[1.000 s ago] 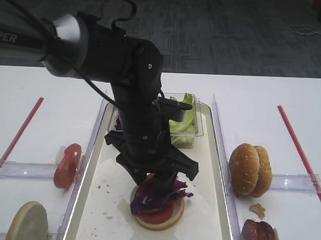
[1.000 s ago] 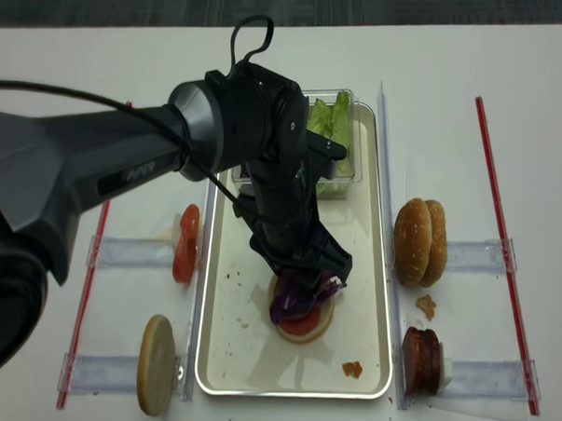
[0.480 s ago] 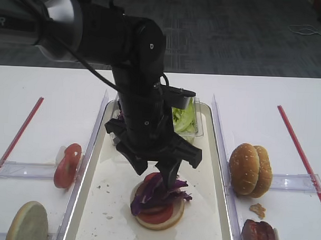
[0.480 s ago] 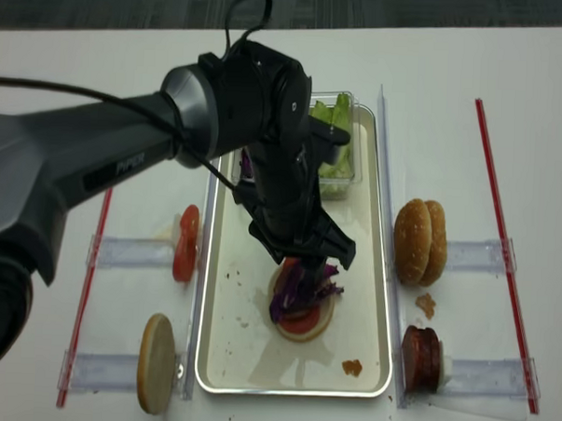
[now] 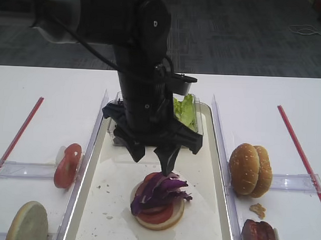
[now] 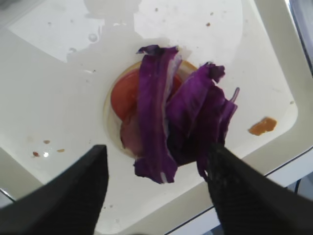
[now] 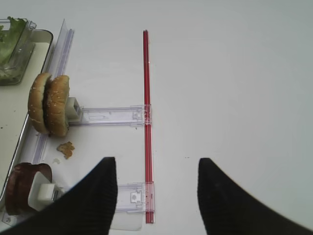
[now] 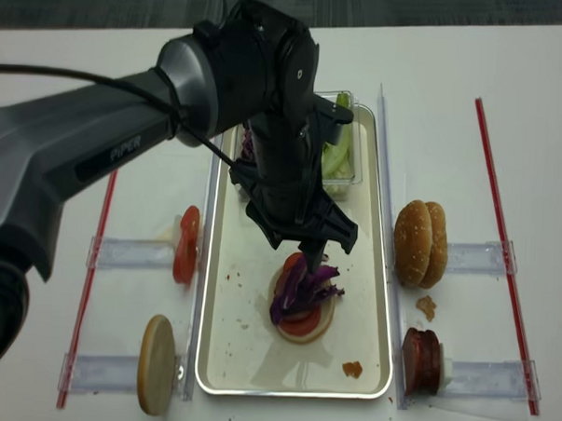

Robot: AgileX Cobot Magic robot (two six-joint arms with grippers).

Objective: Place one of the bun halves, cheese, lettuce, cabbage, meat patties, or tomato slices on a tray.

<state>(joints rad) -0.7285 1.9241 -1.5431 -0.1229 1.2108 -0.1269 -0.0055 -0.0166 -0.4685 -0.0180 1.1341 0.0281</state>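
Below me stretches a white tabletop (image 8: 509, 109). Two thin red strips (image 8: 492, 192) lie lengthwise on it, one at each outer side. Clear plastic holder rails (image 8: 480, 255) lie crosswise beside them. A small orange-brown crumb (image 8: 352, 368) lies near me, and a tan crumb (image 7: 65, 149) farther right.

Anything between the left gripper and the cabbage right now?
Nothing. In the exterior high view the left gripper hangs open above the cabbage, with only air and bare tray behind that gap.
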